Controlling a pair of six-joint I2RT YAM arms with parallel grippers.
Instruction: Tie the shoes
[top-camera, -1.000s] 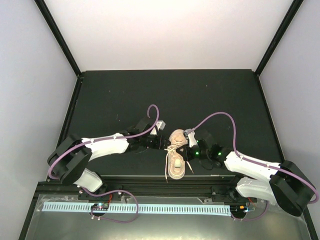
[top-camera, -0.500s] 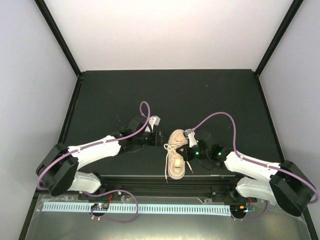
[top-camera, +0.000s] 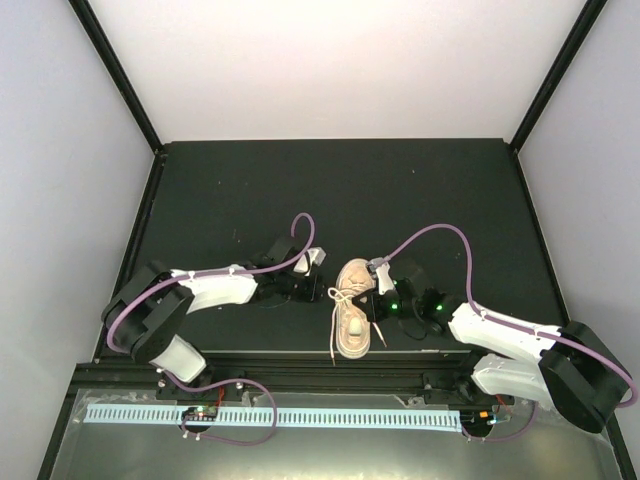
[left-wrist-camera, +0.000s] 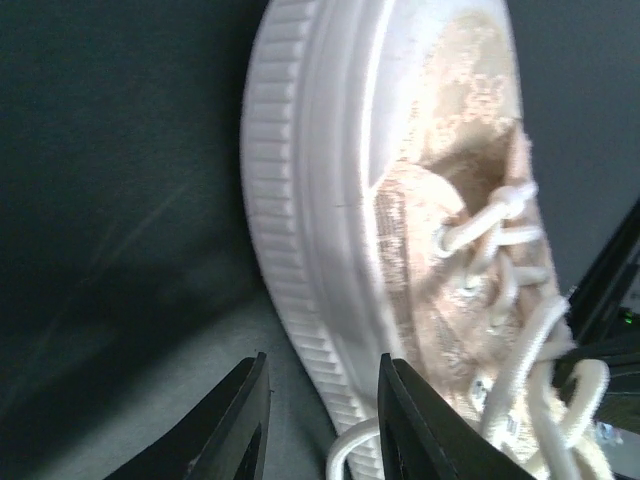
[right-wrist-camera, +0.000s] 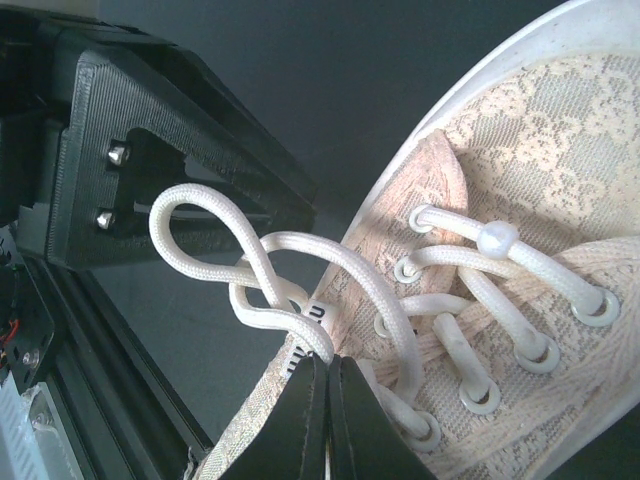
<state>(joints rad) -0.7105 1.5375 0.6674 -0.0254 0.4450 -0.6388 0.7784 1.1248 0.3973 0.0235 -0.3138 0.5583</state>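
Sitting on the worktop (top-camera: 250, 190) by its near edge, the shoe (top-camera: 352, 318) is mid-knot, I judge. The right claw (right-wrist-camera: 327, 368) pinches a lace (right-wrist-camera: 375, 300); the left claw (left-wrist-camera: 322, 425), released beside the sole (left-wrist-camera: 300, 200), should next grasp the free loop (right-wrist-camera: 190, 225).

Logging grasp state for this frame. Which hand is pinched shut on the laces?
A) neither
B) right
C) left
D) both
B: in its wrist view the right hand has its fingers pressed together on a strand of the laces. The left hand shows its fingers apart beside the sole of the sneaker, gripping nothing.
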